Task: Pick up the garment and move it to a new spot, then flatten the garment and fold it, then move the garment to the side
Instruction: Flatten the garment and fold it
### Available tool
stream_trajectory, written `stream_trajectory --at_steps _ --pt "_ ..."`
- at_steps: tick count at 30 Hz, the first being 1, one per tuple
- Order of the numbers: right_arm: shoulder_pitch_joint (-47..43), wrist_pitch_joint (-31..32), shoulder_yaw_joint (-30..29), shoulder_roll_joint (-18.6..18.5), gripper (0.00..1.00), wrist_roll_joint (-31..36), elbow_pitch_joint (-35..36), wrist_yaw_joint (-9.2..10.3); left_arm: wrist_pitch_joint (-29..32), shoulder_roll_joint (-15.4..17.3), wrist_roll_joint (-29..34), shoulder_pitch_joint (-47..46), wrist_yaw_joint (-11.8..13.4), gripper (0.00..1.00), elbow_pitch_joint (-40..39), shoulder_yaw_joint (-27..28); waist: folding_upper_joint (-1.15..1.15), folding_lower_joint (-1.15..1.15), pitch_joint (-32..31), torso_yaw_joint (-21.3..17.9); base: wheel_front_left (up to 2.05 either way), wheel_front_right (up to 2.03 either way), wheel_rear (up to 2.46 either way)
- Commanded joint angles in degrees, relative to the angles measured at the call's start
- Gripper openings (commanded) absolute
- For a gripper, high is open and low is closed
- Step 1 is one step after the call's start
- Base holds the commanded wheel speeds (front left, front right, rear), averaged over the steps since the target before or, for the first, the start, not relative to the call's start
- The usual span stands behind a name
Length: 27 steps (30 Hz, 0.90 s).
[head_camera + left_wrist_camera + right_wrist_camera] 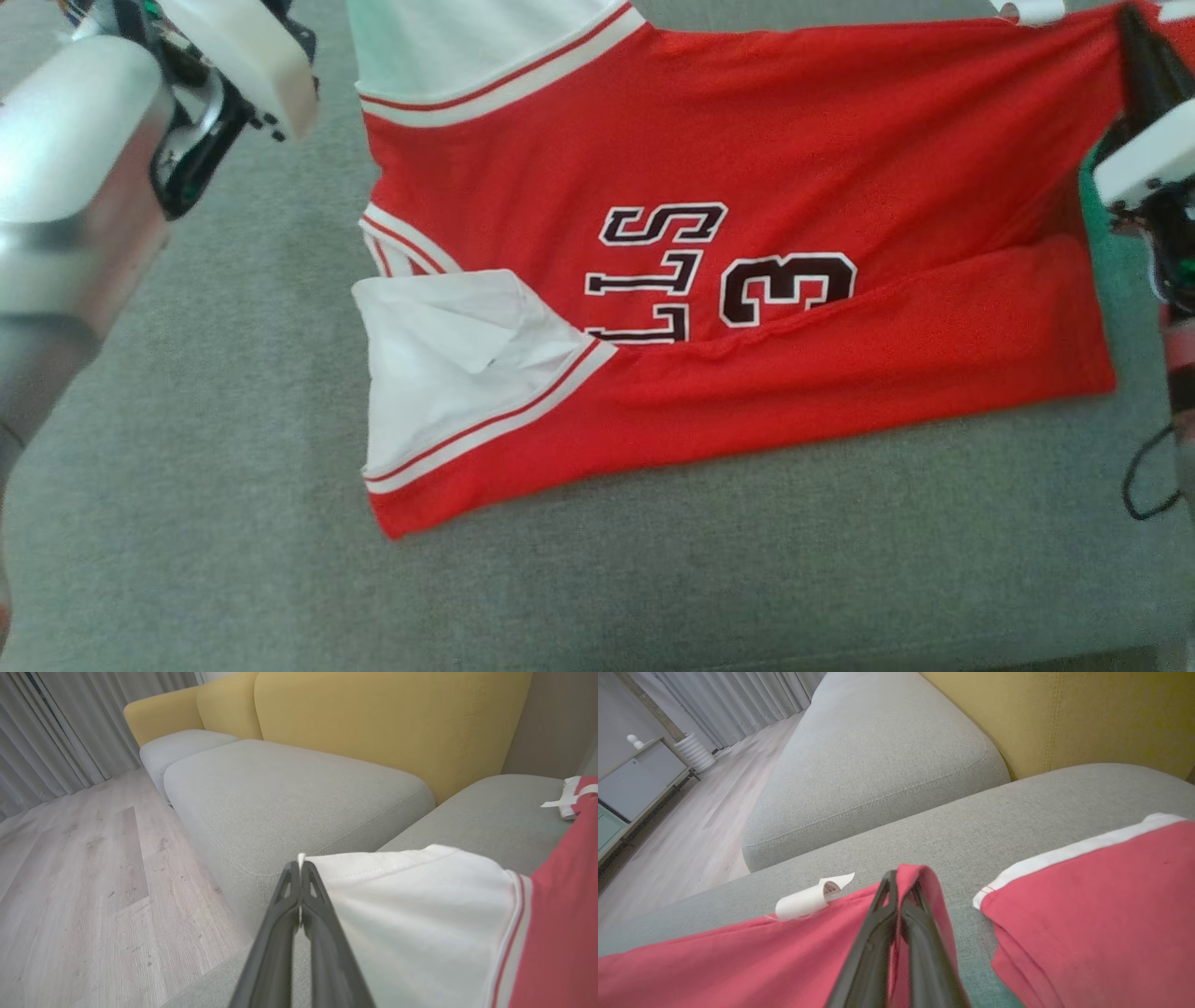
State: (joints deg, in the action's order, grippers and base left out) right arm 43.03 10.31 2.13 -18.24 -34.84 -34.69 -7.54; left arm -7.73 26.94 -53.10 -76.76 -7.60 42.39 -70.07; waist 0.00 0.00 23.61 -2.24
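The garment [747, 168] is a red jersey with white panels and dark lettering, spread on the grey sofa seat [653, 579]. Its near strip is folded up over the lower lettering. In the left wrist view my left gripper [300, 865] is shut on the edge of a white panel [420, 896]. In the right wrist view my right gripper [901, 884] is shut on a raised fold of the red cloth [738, 952]. In the head view the right gripper's dark fingers [1144, 65] meet the jersey's far right corner, and my left arm [84, 187] reaches toward the far left corner.
A yellow backrest [397, 718] rises behind the grey cushions. Wooden floor [70, 882] lies off the sofa's left edge, with curtains [56, 728] and a low cabinet [635, 784] beyond. A white label [808, 898] curls off the jersey hem. A black cable [1144, 485] hangs by my right arm.
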Motion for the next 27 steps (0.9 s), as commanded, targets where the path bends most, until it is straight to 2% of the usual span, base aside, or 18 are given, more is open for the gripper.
stream_trajectory --at_steps 1,6,10,13,20,27 --pt "-0.7 -0.7 0.7 -1.6 0.0 -0.8 2.4 0.05 -1.3 1.9 -0.6 -2.2 0.1 0.0 -0.8 2.4 0.0 0.0 -1.1 1.0 0.0 0.0 0.0" --pt "-6.0 -1.2 0.8 -4.1 0.0 -2.9 4.0 0.05 -4.0 3.1 -1.0 2.3 0.2 0.0 -3.9 1.6 0.0 0.0 -3.5 3.3 0.0 0.0 0.0" --pt "-10.0 -1.3 0.7 -5.5 0.0 -3.7 5.4 0.05 -5.2 4.2 -1.3 6.4 1.4 0.0 -6.9 1.5 0.0 0.0 -5.1 4.6 0.0 0.0 0.0" --pt "-14.0 -1.6 0.1 -6.6 0.0 -3.2 7.0 0.05 -6.0 6.0 -1.6 11.1 3.7 0.0 -11.1 1.4 0.0 0.0 -6.3 5.7 0.0 0.0 0.0" --pt "-22.5 -1.1 -2.3 -6.6 0.0 -2.1 12.1 0.05 -6.7 11.6 -2.4 22.0 10.1 0.0 -23.1 1.1 0.0 0.0 -7.9 7.5 0.0 0.0 0.0" --pt "-29.2 0.0 -5.5 -5.6 0.0 -0.2 15.7 0.05 -6.9 13.9 -2.2 30.7 16.4 0.0 -34.4 -0.1 0.0 0.0 -8.3 8.3 0.0 0.0 0.0"
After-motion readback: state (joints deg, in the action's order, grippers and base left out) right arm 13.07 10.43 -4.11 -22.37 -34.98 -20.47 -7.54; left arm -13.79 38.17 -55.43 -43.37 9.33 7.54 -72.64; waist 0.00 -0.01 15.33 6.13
